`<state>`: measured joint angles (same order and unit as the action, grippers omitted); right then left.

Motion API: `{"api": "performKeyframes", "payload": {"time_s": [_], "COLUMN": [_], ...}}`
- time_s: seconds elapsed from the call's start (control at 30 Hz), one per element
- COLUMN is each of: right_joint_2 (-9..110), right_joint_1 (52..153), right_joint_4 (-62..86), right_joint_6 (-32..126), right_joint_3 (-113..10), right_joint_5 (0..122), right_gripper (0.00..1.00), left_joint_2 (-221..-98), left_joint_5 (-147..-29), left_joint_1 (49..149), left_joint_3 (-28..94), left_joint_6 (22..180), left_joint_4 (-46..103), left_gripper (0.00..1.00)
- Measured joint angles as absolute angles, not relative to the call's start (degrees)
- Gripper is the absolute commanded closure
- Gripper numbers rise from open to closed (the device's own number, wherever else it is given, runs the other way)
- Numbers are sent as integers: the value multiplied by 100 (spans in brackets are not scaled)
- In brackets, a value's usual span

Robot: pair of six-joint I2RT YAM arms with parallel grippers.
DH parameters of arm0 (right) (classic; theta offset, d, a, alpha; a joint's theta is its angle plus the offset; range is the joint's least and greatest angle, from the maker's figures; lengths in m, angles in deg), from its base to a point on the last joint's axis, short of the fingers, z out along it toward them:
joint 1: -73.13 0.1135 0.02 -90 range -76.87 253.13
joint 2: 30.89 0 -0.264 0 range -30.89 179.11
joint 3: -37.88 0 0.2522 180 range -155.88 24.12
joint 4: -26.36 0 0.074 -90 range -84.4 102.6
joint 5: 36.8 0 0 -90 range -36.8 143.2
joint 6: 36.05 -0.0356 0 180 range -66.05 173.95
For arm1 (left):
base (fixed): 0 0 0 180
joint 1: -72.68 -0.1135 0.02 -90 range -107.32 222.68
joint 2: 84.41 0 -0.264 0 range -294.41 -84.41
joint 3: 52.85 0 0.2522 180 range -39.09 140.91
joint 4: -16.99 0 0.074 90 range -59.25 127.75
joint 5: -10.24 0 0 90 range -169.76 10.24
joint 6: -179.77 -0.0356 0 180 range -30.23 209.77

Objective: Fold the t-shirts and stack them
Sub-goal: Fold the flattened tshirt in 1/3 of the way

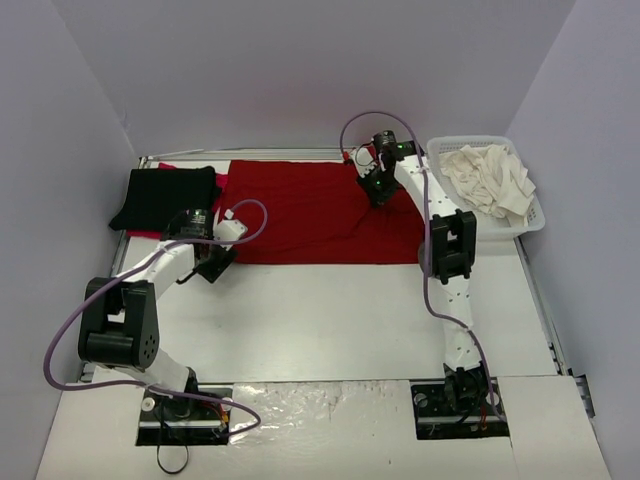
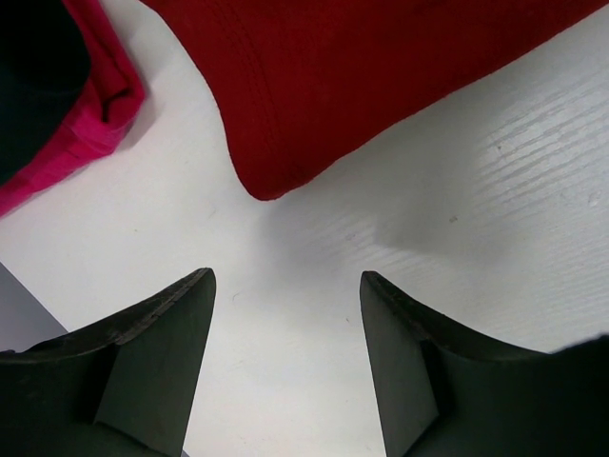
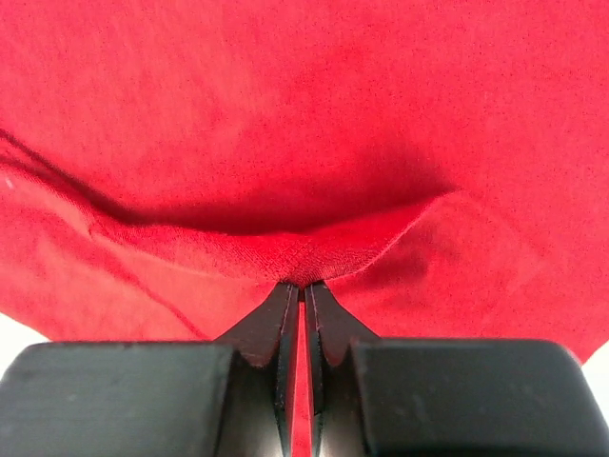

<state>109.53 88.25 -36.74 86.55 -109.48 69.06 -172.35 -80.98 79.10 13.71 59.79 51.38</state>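
The fold of the dark red t-shirt (image 1: 300, 212), spread across the far middle of the table (image 1: 330, 320), looks just begun — right gripper (image 3: 303, 288) pinched tight on its cloth, left gripper (image 2: 285, 286) agape beside its near-left corner — next, probably, lift that edge across

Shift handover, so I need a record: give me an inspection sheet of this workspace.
Surface: white table.
Job's things: red shirt spread far centre; black shirt folded on pink shirt, far left; cream shirts in basket, far right.
Clutter: nothing seen.
Grippers: left gripper open above table near red shirt's corner; right gripper shut on red shirt.
Cables: purple cable along each arm.
Surroundings: plain walls on three sides.
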Motion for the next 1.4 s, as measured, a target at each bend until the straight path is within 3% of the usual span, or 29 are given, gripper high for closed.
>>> {"api": "performKeyframes", "payload": {"time_s": [0.07, 0.2, 0.43, 0.63, 0.87, 1.1, 1.4], "right_joint_2": [11049, 11298, 11515, 10988, 9530, 8175, 7292], "right_joint_1": [8903, 9056, 9200, 9185, 9144, 8962, 8484], "right_joint_4": [-3541, -3311, -3106, -2787, -2655, -2616, -2550], "right_joint_6": [8662, 8694, 8699, 8697, 8675, 8587, 8380], "right_joint_3": [-11040, -11149, -11175, -10356, -8729, -7178, -6351], "right_joint_5": [6891, 6803, 6602, 6495, 6335, 6237, 6154], "right_gripper": [99, 77, 69, 66, 59, 59, 59], "left_joint_2": [-17244, -17288, -17419, -16903, -16280, -16444, -17240], "left_joint_5": [-8098, -8004, -7947, -7884, -7864, -7890, -7846], "left_joint_1": [7910, 7910, 7910, 7912, 8052, 8124, 8137], "left_joint_3": [1349, 1349, 1349, 853, 551, 263, 543], "left_joint_6": [5988, 5996, 5999, 5922, 5629, 5297, 5242], "left_joint_4": [5151, 5144, 5146, 4810, 4558, 4272, 3581], "left_gripper": [39, 39, 37, 29, 29, 30, 37]}}
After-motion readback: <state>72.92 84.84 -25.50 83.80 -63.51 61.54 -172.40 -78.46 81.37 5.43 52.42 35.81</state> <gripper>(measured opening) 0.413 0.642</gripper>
